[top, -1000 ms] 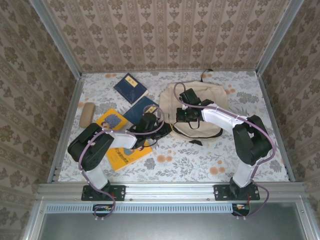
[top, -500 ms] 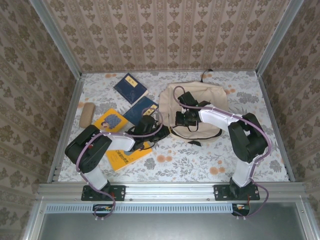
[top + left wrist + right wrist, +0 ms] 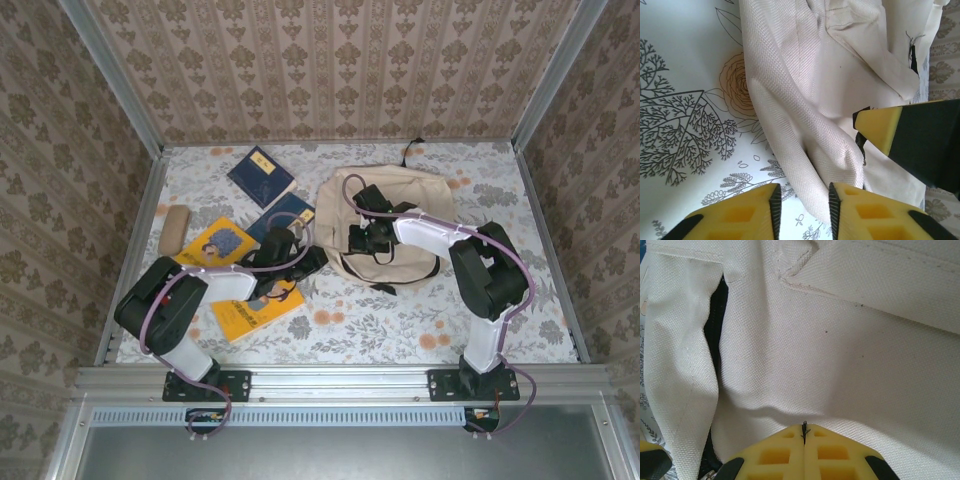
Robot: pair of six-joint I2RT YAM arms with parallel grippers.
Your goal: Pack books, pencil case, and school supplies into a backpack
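backpack (image 3: 420, 195): lay flat on the table (image 3: 400, 320), right of centre; a dark slit of opening showed in the right wrist view.
left end effector (image 3: 804, 192): pads apart at the backpack's left edge, a fabric fold just ahead of the gap, nothing gripped.
right end effector (image 3: 804, 432): pads pressed together over the front panel; a dark sliver sat at their seam, identity unclear.
handling: limp, light cloth, likely to slump; a seam or zip edge should hold better than a flat panel.
books (image 3: 250, 310), pencil case (image 3: 174, 229): unpacked, on the table to the left.
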